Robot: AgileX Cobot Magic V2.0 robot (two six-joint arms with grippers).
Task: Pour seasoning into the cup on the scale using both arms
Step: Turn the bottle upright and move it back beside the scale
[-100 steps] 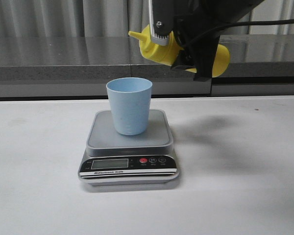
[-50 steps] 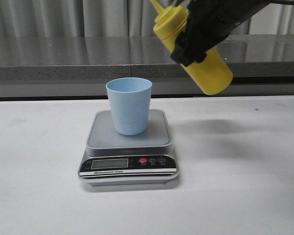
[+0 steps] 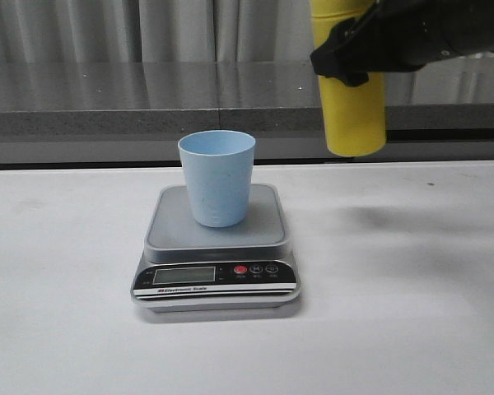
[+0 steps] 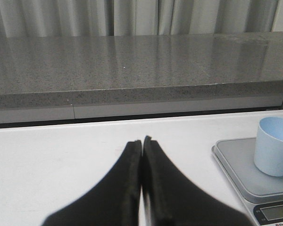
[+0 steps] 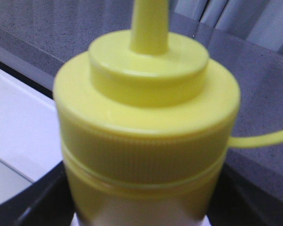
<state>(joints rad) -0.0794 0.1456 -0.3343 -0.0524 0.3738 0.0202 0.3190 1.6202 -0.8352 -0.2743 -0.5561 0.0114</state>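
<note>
Pour judged finished or paused: bottle point(image 3: 351, 99) is upright in the air, clamped by the right gripper point(image 3: 346, 58) around its upper body, base well clear of the table point(image 3: 412, 313). Cup point(image 3: 217, 177) stands on the scale point(image 3: 216, 247), at about 8 o'clock from the bottle in the front view. Cup contents not visible. Likely left: set bottle down. Left gripper point(image 4: 142, 155) is closed, holding 0 items.
</note>
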